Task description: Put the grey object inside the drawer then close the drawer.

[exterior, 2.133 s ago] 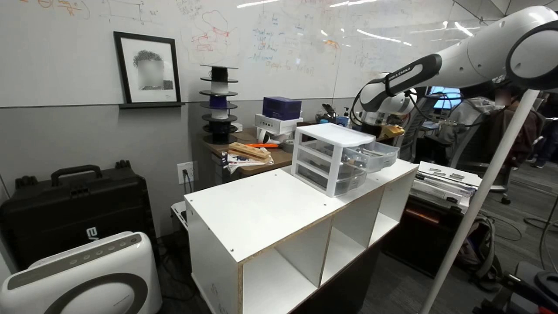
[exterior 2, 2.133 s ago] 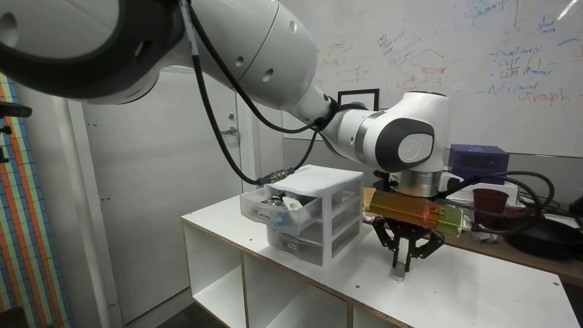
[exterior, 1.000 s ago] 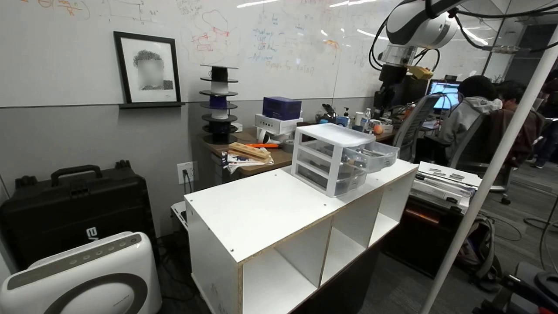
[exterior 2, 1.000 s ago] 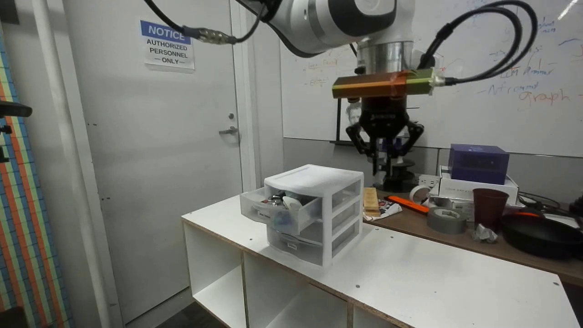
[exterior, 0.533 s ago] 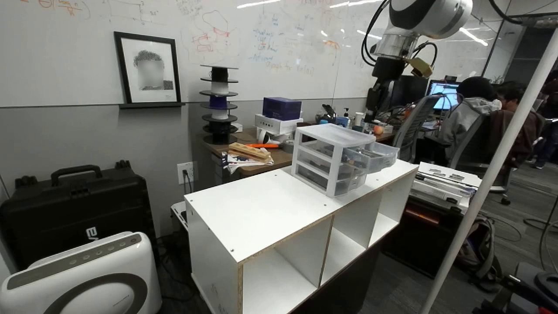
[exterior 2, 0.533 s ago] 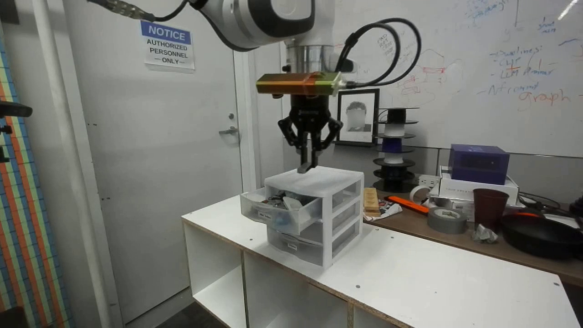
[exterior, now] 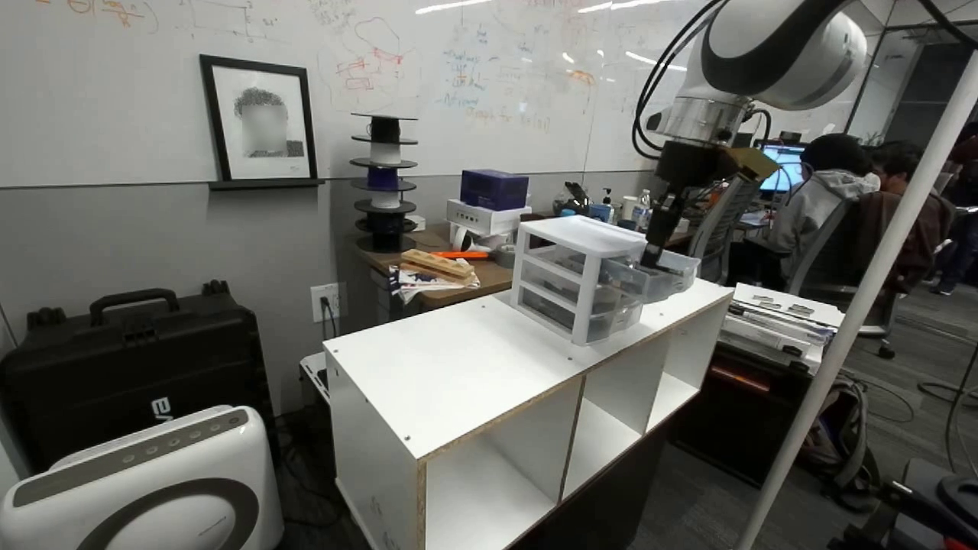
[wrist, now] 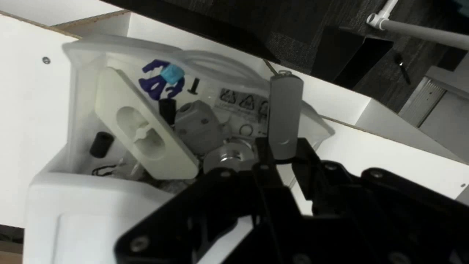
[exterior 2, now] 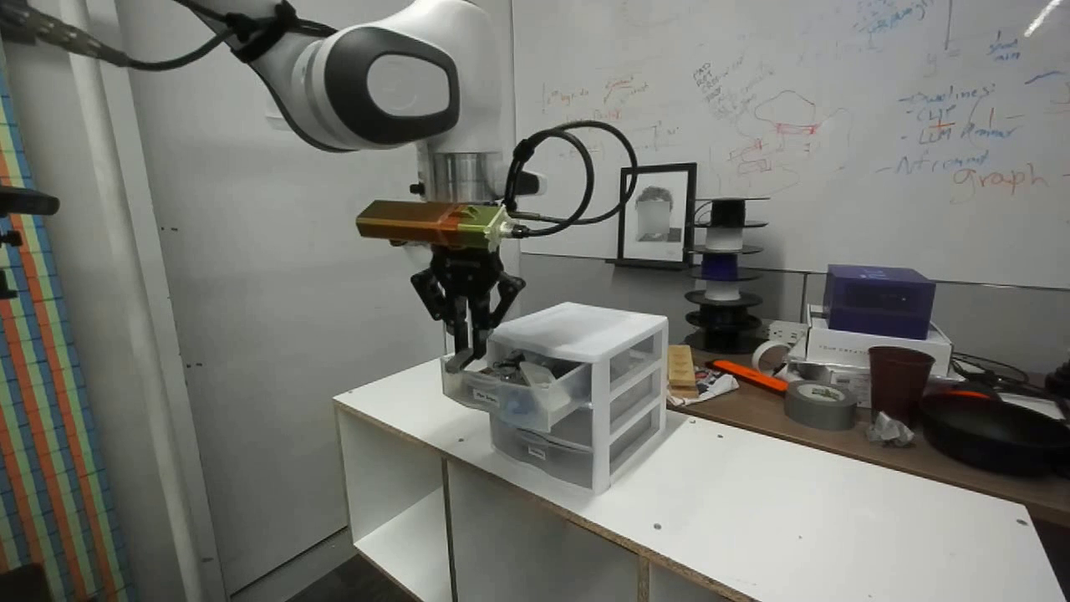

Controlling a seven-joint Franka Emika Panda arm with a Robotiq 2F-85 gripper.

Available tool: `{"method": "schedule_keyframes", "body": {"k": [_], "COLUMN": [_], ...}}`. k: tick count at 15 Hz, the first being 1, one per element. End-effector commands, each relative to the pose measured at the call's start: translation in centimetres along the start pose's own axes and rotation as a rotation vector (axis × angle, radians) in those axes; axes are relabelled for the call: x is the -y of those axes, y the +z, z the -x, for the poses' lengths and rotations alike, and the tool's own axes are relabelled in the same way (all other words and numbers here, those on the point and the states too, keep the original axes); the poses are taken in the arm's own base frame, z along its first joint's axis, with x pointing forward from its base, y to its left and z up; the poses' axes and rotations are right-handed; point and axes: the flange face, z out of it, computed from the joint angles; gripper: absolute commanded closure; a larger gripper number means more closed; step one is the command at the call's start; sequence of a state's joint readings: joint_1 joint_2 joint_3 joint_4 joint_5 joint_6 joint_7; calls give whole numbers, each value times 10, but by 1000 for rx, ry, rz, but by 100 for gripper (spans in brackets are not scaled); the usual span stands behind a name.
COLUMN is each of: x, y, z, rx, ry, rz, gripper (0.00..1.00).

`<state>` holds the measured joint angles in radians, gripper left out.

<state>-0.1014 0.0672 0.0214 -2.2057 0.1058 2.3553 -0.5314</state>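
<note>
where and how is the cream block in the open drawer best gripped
Probably at its middle, across the two long sides, from above: the cream block is long and narrow, and its upper face lies uncovered in the open drawer. A black cylinder crowds one long side. The gripper would first need to release the grey object.

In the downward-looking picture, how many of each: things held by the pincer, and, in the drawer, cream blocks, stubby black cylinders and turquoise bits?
Grey object in the pincer: 1
Cream block in the drawer: 1
Stubby black cylinders, one on each side of that block: 2
Turquoise bit: 1
Total: 5
</note>
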Motion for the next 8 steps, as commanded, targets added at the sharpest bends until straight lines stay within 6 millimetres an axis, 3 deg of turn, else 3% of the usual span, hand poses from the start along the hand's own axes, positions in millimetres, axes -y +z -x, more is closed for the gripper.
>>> {"method": "schedule_keyframes", "body": {"k": [1,8], "x": [19,1], "y": [-15,-28], "z": [22,18], "rx": [-85,-301], "ry": [-24,54], "rz": [21,75], "gripper": [91,92]}}
